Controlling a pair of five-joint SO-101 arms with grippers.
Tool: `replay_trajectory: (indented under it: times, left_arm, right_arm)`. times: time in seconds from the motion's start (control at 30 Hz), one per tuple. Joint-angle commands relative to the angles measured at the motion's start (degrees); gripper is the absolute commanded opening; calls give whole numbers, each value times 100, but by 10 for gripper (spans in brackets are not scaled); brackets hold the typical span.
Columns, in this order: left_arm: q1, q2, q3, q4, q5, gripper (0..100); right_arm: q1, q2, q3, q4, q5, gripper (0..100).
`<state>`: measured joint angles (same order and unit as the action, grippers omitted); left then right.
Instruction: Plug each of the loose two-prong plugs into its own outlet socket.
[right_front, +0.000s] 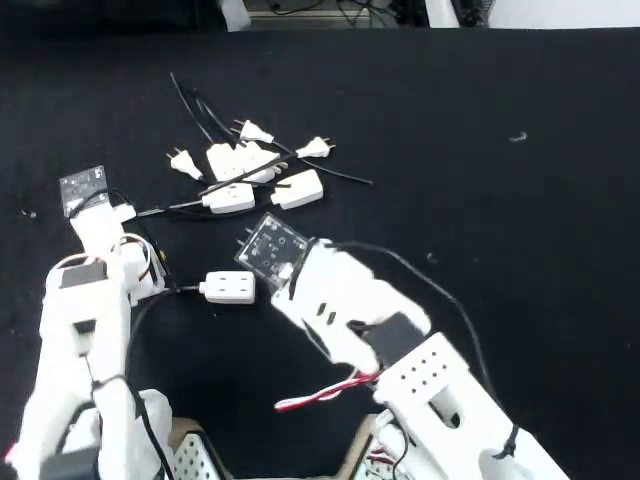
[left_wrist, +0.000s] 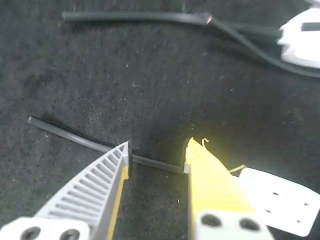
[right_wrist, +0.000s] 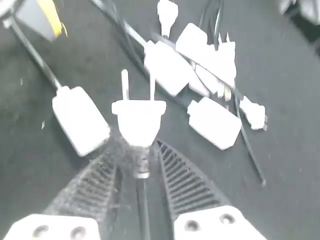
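A white two-prong plug (right_wrist: 138, 117) is clamped in my right gripper (right_wrist: 137, 146), prongs pointing away. Just beside the plug lies a white outlet socket (right_wrist: 80, 120) (right_front: 228, 287) on a black cable. My left gripper (left_wrist: 157, 150) is open, its fingers straddling that thin black cable (left_wrist: 75, 137), with the socket's corner (left_wrist: 280, 200) next to the yellow finger. Farther back, a pile holds more sockets (right_front: 230, 198) (right_front: 298, 189) and three loose plugs (right_front: 183, 162) (right_front: 254, 131) (right_front: 315, 148). A marker board (right_front: 272, 248) hides the right fingers from above.
Black cables (right_front: 200, 110) tangle through the pile. The table is covered in black cloth (right_front: 500, 200), open on the right side. The left arm (right_front: 85, 300) and right arm (right_front: 350, 300) stand close together near the front edge.
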<state>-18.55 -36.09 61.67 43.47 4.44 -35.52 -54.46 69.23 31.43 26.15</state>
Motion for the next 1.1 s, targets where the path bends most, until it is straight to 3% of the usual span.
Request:
replay_trajectory:
  times: [0.0, 0.17, 0.37, 0.6, 0.83, 1.07]
  left_arm:
    - [-22, -1398, 365, 26, 35, 191]
    - [251, -2708, 866, 62, 35, 191]
    - [840, -3754, 1323, 114, 9, 191]
    - [1297, -5011, 1473, 730, 0, 191]
    - [1807, -5916, 1965, 756, -167, 191]
    - [2088, -5837, 2062, 738, -404, 191]
  right_arm:
    - [-123, 268, 48, -563, -440, 10]
    - [-149, 708, 66, -976, -1037, 10]
    - [-466, 1543, 66, -1530, -1002, 10]
    - [-527, 2387, 13, -2303, -1011, 10]
    - [-536, 2237, 31, -2286, -1046, 10]
    - [-826, 1402, 57, -1512, -1037, 10]
